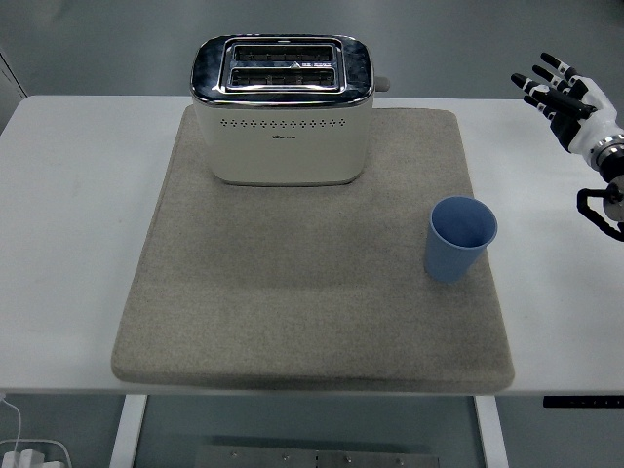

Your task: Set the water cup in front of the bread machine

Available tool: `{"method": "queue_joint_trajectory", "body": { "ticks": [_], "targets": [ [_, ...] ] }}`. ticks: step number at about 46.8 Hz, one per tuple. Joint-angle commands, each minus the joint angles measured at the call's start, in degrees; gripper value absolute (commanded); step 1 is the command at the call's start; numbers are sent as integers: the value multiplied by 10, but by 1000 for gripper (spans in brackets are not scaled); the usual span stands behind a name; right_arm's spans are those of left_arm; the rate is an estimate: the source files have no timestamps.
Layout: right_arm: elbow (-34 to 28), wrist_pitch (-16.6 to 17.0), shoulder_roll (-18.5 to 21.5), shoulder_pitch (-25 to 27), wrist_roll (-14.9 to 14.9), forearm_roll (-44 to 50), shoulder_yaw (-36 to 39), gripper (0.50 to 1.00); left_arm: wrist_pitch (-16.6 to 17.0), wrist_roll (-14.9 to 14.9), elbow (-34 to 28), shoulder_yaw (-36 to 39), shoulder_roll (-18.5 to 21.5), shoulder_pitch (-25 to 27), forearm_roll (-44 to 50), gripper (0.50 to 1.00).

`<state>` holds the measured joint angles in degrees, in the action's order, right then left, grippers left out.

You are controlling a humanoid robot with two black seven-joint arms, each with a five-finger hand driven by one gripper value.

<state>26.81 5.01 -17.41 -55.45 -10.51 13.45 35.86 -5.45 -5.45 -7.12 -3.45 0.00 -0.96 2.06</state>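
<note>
A blue water cup (pixel 459 239) stands upright and empty on the right part of a grey mat (pixel 292 292). A cream toaster with a chrome top (pixel 282 109), the bread machine, sits at the mat's far edge, left of centre. My right hand (pixel 558 91) hovers at the right edge over the bare table, up and to the right of the cup, well apart from it. Its fingers are spread and hold nothing. The left arm does not show.
The white table (pixel 68 214) extends on both sides of the mat. The stretch of mat in front of the toaster holds nothing. A white power strip (pixel 29 456) lies on the floor at the bottom left.
</note>
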Motion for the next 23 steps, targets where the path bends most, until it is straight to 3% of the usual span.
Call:
{"method": "queue_joint_trajectory", "body": {
  "ticks": [1, 23],
  "targets": [
    [0, 0, 0, 1, 1, 1, 0, 930, 0, 0, 1, -1, 0, 0, 0, 1000],
    [2, 9, -3, 3, 1, 1, 0, 930, 0, 0, 0, 0, 0, 4, 0, 1000]
  ]
}}
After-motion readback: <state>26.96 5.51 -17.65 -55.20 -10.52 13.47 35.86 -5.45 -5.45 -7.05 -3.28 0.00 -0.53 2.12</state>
